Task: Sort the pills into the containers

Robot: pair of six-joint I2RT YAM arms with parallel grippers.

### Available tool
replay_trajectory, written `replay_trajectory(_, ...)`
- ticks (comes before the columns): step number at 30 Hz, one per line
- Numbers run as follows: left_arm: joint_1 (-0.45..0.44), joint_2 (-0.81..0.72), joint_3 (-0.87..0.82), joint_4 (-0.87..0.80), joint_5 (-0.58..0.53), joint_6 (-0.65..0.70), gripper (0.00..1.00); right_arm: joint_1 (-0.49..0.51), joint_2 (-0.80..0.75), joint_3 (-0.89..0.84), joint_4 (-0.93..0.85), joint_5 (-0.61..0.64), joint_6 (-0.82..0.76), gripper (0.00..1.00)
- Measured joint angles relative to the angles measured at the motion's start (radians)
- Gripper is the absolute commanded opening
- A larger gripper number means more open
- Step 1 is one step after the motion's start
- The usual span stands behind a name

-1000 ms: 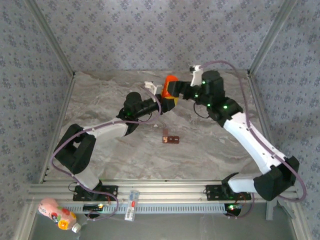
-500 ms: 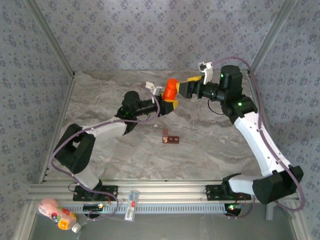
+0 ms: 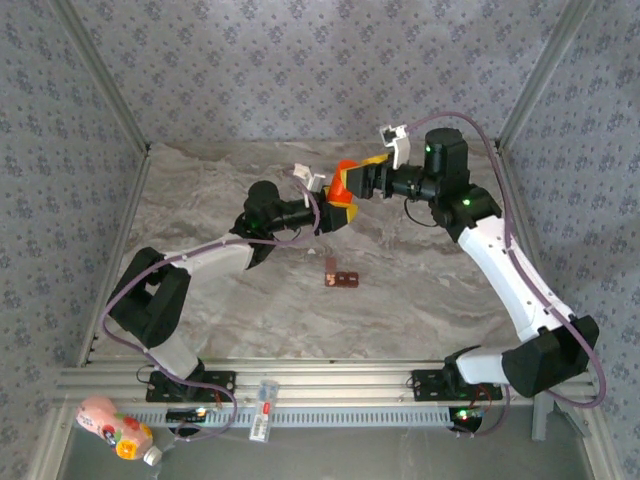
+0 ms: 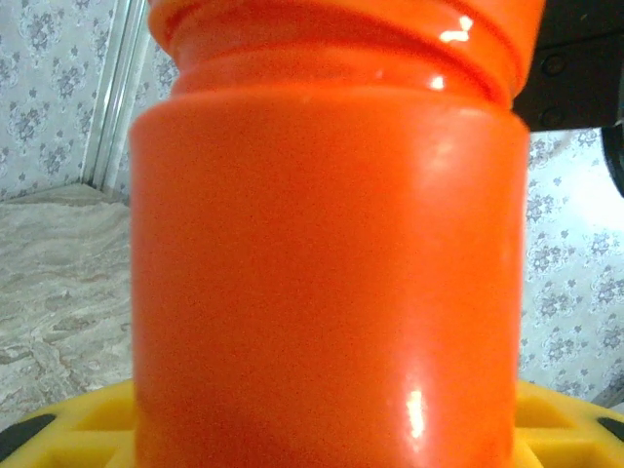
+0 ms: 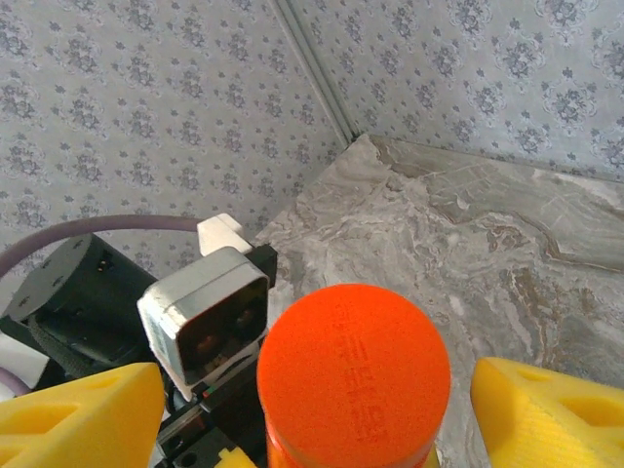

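Left pincer (image 3: 338,207) pinches the orange bottle (image 3: 343,184) low down — right pincer (image 5: 312,414) spread, straddling its cap (image 5: 353,361) without touching.

**Left arm** (image 3: 205,262): the elbow is folded back at the near left. The forearm reaches forward and to the right.

**Left gripper** (image 3: 336,207): the yellow fingers (image 4: 68,429) are clamped on the lower body of the bottle (image 4: 322,244), which is held upright.

**Right arm** (image 3: 505,270): it rises from its base at the near right toward the far side, with the wrist turned left.

**Right gripper** (image 3: 352,176): it faces the left gripper. The jaws are spread, with one yellow finger (image 5: 78,414) on each side of the bottle's cap. Neither finger touches the cap.

Both grippers meet at the far centre.
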Motion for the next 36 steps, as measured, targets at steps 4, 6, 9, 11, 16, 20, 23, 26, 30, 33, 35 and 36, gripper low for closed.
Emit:
replay_trajectory(4, 0.000, 0.000, 0.005, 0.000, 0.005, 0.000, 0.00, 0.002, 0.014, 0.000, 0.000, 0.004, 0.000, 0.82)
replay_trajectory(6, 0.000, 0.000, 0.005, 0.000, 0.005, 0.000, 0.00, 0.002, 0.021, 0.000, 0.000, 0.004, 0.000, 0.80)
replay_trajectory(9, 0.000, 0.000, 0.005, 0.000, 0.005, 0.000, 0.00, 0.002, 0.026, 0.000, 0.000, 0.004, 0.001, 0.75)
replay_trajectory(11, 0.000, 0.000, 0.005, 0.000, 0.005, 0.000, 0.00, 0.003, 0.028, 0.002, 0.000, 0.004, 0.003, 0.66)
replay_trajectory(16, 0.000, 0.000, 0.007, 0.000, 0.005, 0.000, 0.00, 0.004, 0.029, 0.008, 0.000, 0.003, 0.005, 0.51)
replay_trajectory(20, 0.001, 0.000, 0.007, -0.002, 0.004, -0.005, 0.00, 0.010, 0.030, 0.008, 0.000, 0.014, 0.010, 0.46)
replay_trajectory(23, 0.005, 0.000, 0.007, -0.007, 0.000, -0.006, 0.00, 0.025, 0.031, 0.010, 0.000, 0.053, 0.023, 0.43)
replay_trajectory(26, 0.007, 0.000, 0.014, -0.039, -0.017, 0.012, 0.00, 0.049, 0.033, 0.010, -0.001, 0.124, 0.049, 0.42)
replay_trajectory(30, 0.006, -0.001, 0.020, -0.079, -0.053, 0.040, 0.00, 0.090, 0.034, 0.009, -0.002, 0.244, 0.101, 0.42)
replay_trajectory(33, 0.006, -0.002, 0.021, -0.099, -0.079, 0.059, 0.00, 0.130, 0.037, 0.009, -0.002, 0.349, 0.149, 0.42)
replay_trajectory(35, 0.005, -0.002, 0.022, -0.118, -0.100, 0.074, 0.00, 0.153, 0.044, 0.010, -0.004, 0.416, 0.184, 0.42)
replay_trajectory(36, 0.005, -0.002, 0.022, -0.130, -0.108, 0.083, 0.00, 0.161, 0.047, 0.010, -0.005, 0.440, 0.198, 0.42)
